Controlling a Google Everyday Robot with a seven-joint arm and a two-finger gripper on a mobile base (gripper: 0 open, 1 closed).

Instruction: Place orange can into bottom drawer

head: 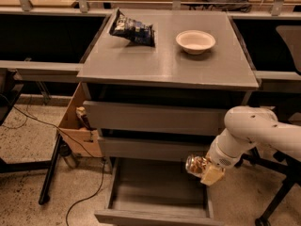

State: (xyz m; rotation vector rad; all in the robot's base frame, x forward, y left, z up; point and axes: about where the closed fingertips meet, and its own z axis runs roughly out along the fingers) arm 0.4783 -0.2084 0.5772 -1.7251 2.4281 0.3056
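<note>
Orange can (195, 164) clamped in gripper (206, 170), held just above right wall of open bottom drawer (155, 187). Can best carried leftward over tray middle, kept clear of middle drawer (155, 147), lowered, released low.

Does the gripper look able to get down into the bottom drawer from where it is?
Probably yes. The bottom drawer is pulled open, and the gripper, jaws shut on the orange can, hangs above its right edge. Nothing visible lies between them.
</note>
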